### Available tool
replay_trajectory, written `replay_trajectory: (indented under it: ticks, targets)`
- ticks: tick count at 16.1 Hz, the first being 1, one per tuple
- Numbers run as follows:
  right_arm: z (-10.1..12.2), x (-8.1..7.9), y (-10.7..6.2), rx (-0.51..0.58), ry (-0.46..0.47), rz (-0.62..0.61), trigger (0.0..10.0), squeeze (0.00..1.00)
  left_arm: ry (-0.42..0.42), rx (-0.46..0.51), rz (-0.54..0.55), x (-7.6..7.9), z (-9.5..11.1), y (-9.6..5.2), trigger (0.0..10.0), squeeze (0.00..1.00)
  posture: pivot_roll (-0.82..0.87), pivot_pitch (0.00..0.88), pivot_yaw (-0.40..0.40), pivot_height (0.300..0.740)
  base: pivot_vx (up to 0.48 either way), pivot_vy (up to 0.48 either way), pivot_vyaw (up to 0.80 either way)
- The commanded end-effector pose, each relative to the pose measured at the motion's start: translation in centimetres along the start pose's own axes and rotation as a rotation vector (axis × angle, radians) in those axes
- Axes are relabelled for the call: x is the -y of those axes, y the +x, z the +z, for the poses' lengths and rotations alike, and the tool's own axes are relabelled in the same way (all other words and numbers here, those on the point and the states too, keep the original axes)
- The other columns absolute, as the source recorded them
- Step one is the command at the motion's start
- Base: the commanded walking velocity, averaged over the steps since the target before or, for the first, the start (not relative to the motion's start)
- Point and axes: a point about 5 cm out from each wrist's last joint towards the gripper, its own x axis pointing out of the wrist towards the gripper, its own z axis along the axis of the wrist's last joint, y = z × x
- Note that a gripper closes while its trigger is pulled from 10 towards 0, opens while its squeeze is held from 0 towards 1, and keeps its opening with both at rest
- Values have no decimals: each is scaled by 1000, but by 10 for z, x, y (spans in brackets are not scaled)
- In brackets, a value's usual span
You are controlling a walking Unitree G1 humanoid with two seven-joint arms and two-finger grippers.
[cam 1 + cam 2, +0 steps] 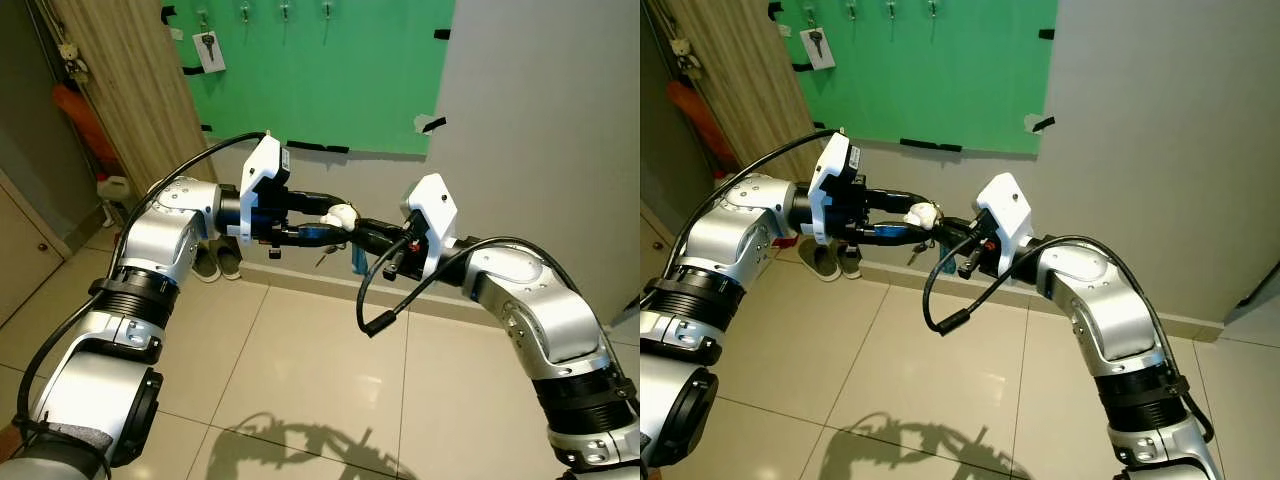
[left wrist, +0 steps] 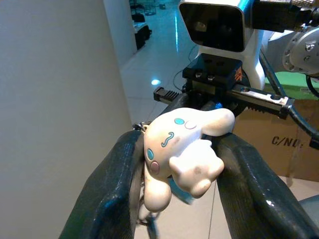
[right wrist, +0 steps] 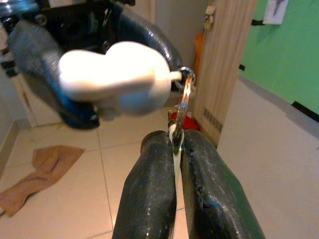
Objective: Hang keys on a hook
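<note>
A keychain with a white dog charm (image 1: 340, 214) hangs between my two arms at chest height, in front of the wall. My left gripper (image 1: 333, 222) holds the charm (image 2: 184, 149) between its two black fingers. My right gripper (image 3: 175, 149) comes from the other side and is shut on the metal key ring (image 3: 185, 94) beside the charm (image 3: 117, 79). A key (image 1: 321, 258) and a blue tag (image 1: 358, 260) dangle beneath. High on the wall, a green board (image 1: 330, 80) carries a row of hooks (image 1: 284, 11); one hook (image 1: 203, 15) has a card with a picture of a key (image 1: 208, 50) below it.
A wooden panel (image 1: 120, 90) stands left of the board, with a cabinet (image 1: 25, 250) further left. A pair of shoes (image 1: 218, 262) lies at the foot of the wall. A black cable (image 1: 385, 312) loops under my right wrist. A brown cloth (image 3: 42, 172) lies on the tiled floor.
</note>
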Motion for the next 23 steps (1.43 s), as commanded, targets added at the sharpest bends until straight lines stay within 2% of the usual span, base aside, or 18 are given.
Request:
replay_trajectory:
  ticks: [1, 8, 19, 20, 23]
  targets:
    - [5, 0, 2, 20, -7, -8, 0, 0, 5, 4, 17, -1, 0, -3, 10000, 0, -36, 0, 141, 740, 0, 0, 0]
    - [8, 1, 3, 52, -4, -45, 0, 0, 1, 7, 14, -1, 0, -1, 10000, 0, -40, 0, 149, 740, 0, 0, 0]
    - [3, 10, -11, 21, -30, -83, 0, 0, -26, -8, 39, -1, -5, -7, 10000, 0, -41, 0, 149, 740, 0, 0, 0]
    - [3, 9, -11, 22, -27, -77, 0, 0, -45, -11, 41, -2, -5, -7, 10000, 1000, -41, 0, 149, 740, 0, 0, 0]
    - [2, 8, -10, 22, -26, -68, 0, 0, -40, -9, 48, -2, -5, -7, 10000, 1000, -40, 0, 146, 740, 0, 0, 0]
